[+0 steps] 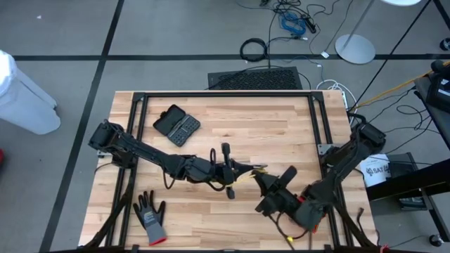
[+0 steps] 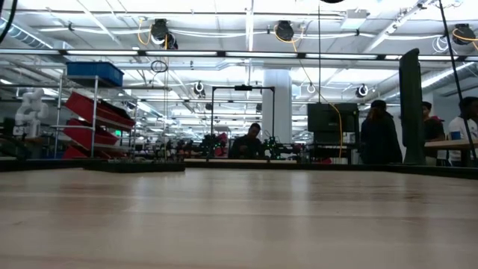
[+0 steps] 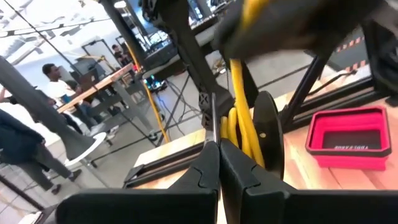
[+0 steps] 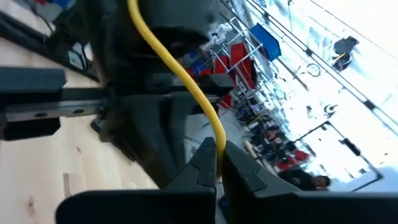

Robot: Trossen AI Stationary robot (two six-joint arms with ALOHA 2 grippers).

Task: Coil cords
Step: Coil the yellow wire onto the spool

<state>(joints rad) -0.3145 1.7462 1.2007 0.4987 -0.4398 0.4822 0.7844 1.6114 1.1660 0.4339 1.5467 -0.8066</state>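
Note:
The yellow cord (image 1: 254, 169) is up in the air over the middle of the table, between my two grippers. In the left wrist view, several yellow turns (image 3: 239, 127) stand just past my left gripper (image 3: 219, 152), which is shut on them, with the cord's black round part (image 3: 268, 134) beside them. One strand (image 4: 177, 65) runs from there to my right gripper (image 4: 217, 163), which is shut on it. From above, my left gripper (image 1: 242, 169) and right gripper (image 1: 261, 177) are close together. The low view shows neither gripper nor the cord. My left gripper pinches the bundled yellow turns (image 3: 231, 138) between its two fingers, which reach level from the table's left. The turns stand upright just past the fingertips, clear of the table, with the black round part next to them. How many strands lie between the fingers is hidden. My right gripper pinches a single yellow strand (image 4: 216, 144) between its two fingers. It reaches about level from the table's right and near side. The strand leaves the fingers and curves across to the left gripper, clear of the table.
A grey glove (image 1: 150, 216) lies near the front left edge and a black case (image 1: 176, 125) at the far left. A red tray (image 3: 348, 134) shows on the table's right. A black cable ring (image 1: 254, 49) lies on the floor beyond the table. People stand in the room behind.

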